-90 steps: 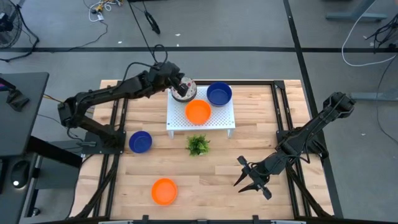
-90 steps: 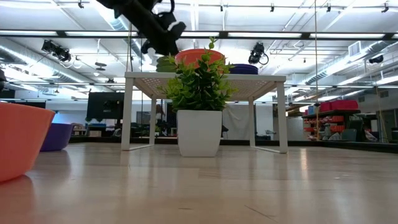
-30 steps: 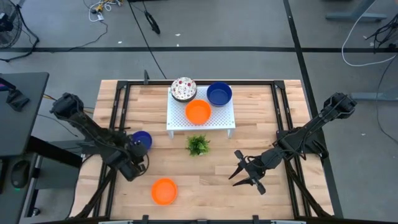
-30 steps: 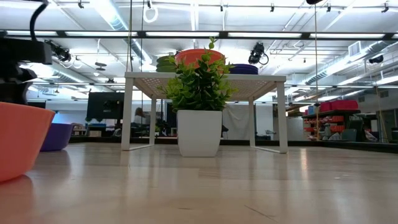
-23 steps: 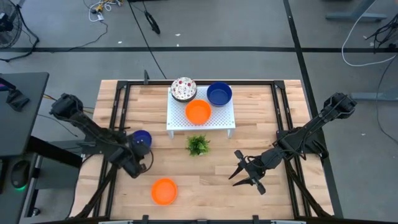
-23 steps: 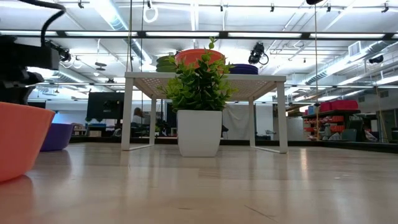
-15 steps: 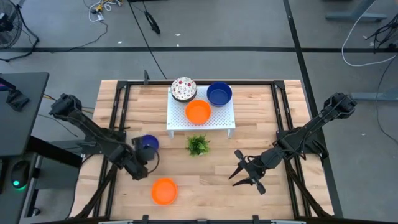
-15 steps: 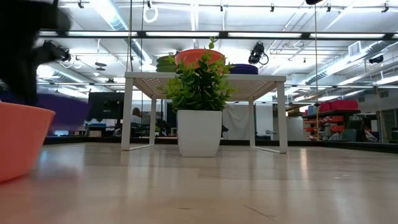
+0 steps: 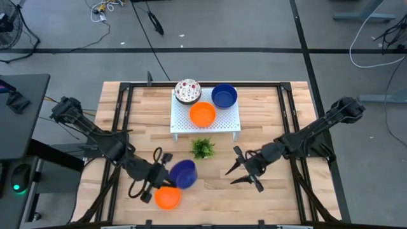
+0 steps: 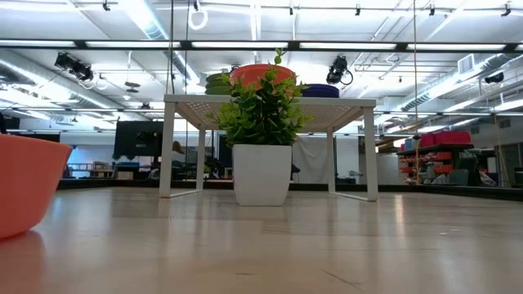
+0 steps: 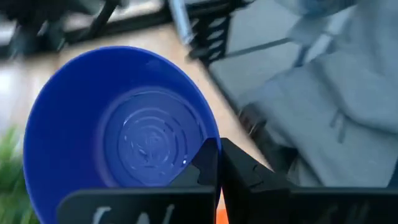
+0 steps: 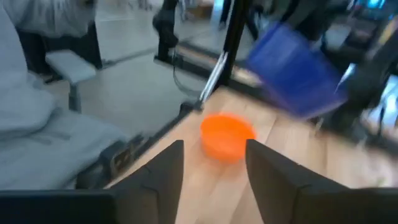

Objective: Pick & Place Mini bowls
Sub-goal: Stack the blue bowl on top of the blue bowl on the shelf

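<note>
Left gripper (image 9: pixel 166 176) is clamped on the rim of a blue mini bowl (image 9: pixel 183 173), carried clear of the tabletop (image 9: pixel 286 197) near the front edge, a bit left of centre. Left wrist view shows the blue mini bowl (image 11: pixel 121 140) tilted, pinched by one wall w/ a finger inside and one outside: a rim grip, prob. because the bowl is too wide to span. It hangs well above an orange mini bowl (image 9: pixel 168 198) sitting near the front edge; they don't touch.

Right gripper (image 9: pixel 242 170) hovers over the front-right part of the tabletop, fingers (image 12: pixel 281 182) apart, holding nothing, pointed toward the blue bowl. Looks like it's waiting for a handover or its own pick.

Three more mini bowls sit on the white rack (image 9: pixel 222 122) at the back edge: speckled one (image 9: pixel 187 91), orange one (image 9: pixel 203 114), blue one (image 9: pixel 224 96). Prob. not the drop spot for the carried bowl, which is moving toward the front edge. Plant (image 9: pixel 203 148) stands just in front of the rack.
</note>
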`<state>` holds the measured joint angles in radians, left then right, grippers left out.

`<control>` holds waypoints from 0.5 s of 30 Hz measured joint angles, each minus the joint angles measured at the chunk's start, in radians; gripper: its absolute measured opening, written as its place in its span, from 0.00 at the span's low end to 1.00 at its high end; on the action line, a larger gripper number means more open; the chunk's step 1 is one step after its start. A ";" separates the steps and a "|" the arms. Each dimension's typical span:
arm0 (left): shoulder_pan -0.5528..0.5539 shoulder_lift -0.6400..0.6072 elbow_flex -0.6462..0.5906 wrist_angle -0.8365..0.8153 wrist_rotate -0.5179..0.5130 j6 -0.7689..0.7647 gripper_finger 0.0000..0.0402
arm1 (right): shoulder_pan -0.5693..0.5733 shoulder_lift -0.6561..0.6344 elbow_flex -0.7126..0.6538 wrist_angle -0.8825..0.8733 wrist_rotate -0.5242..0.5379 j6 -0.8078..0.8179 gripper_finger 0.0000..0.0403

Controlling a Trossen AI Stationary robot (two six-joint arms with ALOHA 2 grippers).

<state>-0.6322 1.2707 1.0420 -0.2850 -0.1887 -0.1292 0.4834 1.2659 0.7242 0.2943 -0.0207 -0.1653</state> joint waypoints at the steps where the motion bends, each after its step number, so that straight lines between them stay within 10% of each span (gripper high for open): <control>1: 0.007 0.008 0.000 0.035 0.027 0.039 0.01 | -0.015 0.000 0.017 0.003 -0.018 -0.022 0.45; 15: 0.159 0.193 0.000 0.331 0.362 0.355 0.02 | -0.206 0.158 0.232 -0.097 -0.455 -0.156 0.61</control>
<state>-0.4730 1.4634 1.0416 0.0464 0.1737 0.2262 0.2771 1.4235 0.9565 0.1976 -0.4754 -0.3208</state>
